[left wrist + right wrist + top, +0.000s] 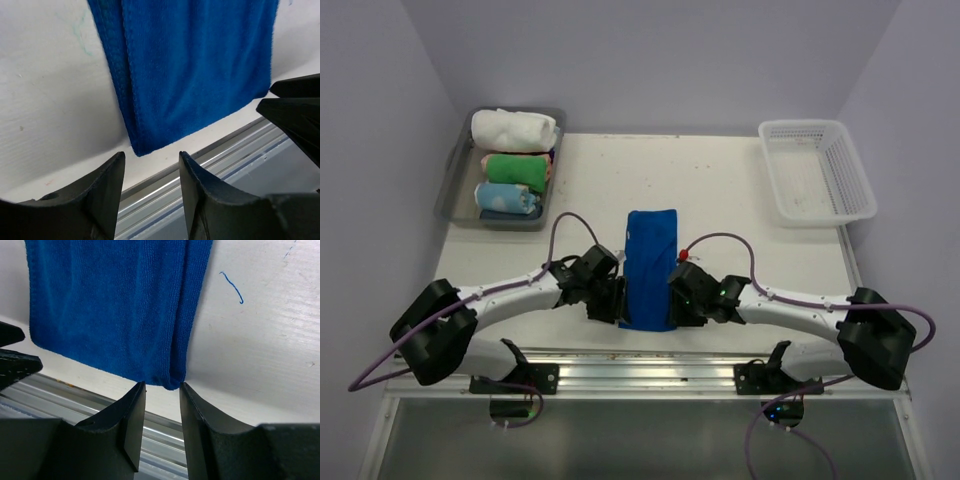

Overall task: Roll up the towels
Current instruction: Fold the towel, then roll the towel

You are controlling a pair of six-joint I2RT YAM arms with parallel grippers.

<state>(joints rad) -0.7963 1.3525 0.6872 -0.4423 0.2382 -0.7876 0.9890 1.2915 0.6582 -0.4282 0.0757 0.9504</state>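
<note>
From above, the blue towel [650,270] lies flat on the desk [750,200] as a long folded strip, its near end close to the desk's front edge. The left gripper [607,297] sits just beside that end on one side and the right gripper [686,296] on the other. The white towel [515,128] lies rolled in the grey tray [453,165] at the far left. In the left wrist view, the left gripper [151,161] stands partly open and holds nothing; the near left corner of the blue towel [195,65] lies just beyond its tips, with a doubled edge running up that side. In the right wrist view, the right gripper [161,389] is likewise parted and empty, with the near right corner of the blue towel [110,305] at the mouth of its jaws. The cloth looks light, soft and limp, with a terry nap that should grip well. It will probably sag or unfold if lifted by one layer, so pinching both near corners through all layers seems the best hold for starting the roll.
</note>
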